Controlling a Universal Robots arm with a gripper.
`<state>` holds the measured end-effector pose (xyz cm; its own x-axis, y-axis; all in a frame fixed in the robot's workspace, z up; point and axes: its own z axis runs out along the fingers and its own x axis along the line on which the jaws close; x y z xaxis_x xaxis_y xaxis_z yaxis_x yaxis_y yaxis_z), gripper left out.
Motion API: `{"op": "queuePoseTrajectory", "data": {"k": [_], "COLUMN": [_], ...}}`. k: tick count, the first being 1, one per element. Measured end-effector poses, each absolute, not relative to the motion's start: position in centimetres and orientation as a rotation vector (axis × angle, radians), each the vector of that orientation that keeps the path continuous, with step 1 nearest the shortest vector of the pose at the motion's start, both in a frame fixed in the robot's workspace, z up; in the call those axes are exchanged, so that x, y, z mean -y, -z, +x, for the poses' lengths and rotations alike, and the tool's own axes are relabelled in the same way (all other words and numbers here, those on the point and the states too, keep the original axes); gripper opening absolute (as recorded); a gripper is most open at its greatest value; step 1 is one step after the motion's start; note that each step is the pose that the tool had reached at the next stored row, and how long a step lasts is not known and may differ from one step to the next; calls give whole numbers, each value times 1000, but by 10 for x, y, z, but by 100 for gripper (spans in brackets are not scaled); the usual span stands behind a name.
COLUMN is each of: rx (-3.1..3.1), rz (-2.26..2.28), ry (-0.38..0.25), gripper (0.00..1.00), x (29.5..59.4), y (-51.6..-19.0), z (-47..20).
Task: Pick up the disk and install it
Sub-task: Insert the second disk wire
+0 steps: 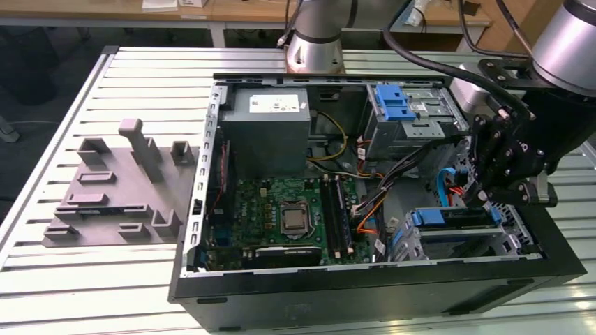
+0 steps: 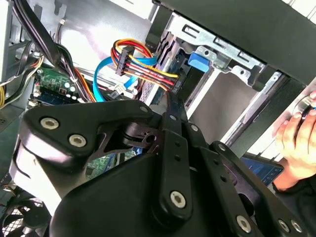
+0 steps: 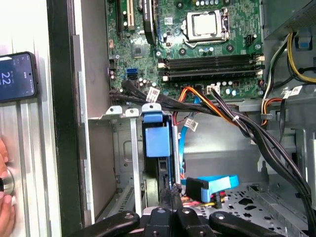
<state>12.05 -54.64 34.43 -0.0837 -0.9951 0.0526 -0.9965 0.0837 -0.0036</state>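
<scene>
- A black PC case (image 1: 373, 293) lies open on a slatted table (image 1: 56, 279).
- In the case's near corner, on the exterior view's right, a metal cage (image 1: 517, 241) holds the disk (image 1: 451, 218). It sits in the cage slot, its blue carrier facing up and out.
- In the first wrist view the disk (image 3: 158, 140) stands edge-on between the cage rails, with its blue tab at the open end. In the second wrist view that blue tab (image 2: 197, 61) shows inside the cage frame.
- The gripper (image 1: 484, 202) hangs just above the disk's far edge. In both wrist views its fingertips (image 3: 170, 190) are drawn together, with nothing visible between them. I cannot tell whether they touch the disk.
- A blue flat cable (image 3: 212, 185) lies just beside the fingertips, and a bundle of red, yellow and orange wires (image 2: 143, 66) runs near it.
- A hand (image 3: 5, 207) rests on the table outside the case wall, beside a phone (image 3: 17, 76).
- The green motherboard (image 1: 279, 209) fills the case floor to the exterior view's left of the cage.
- A grey moulded fixture (image 1: 116, 188) sits on the table, well apart from the case on the exterior view's left.
- Farther back, a grey box (image 1: 270, 129) with a white sticker stands in the case.
- At the far corner on the exterior view's right is a second cage (image 1: 423, 129) with a blue latch (image 1: 396, 105).
- The arm's base (image 1: 317, 42) stands beyond the case.
</scene>
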Motion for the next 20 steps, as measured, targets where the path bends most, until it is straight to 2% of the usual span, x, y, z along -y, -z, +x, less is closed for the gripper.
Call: {"op": "queuePoseTrajectory", "data": {"k": [20], "rx": [2287], "rz": [2103], "ry": [-62], "gripper": [11], "x": [546], "y": [-371], "z": [94]}}
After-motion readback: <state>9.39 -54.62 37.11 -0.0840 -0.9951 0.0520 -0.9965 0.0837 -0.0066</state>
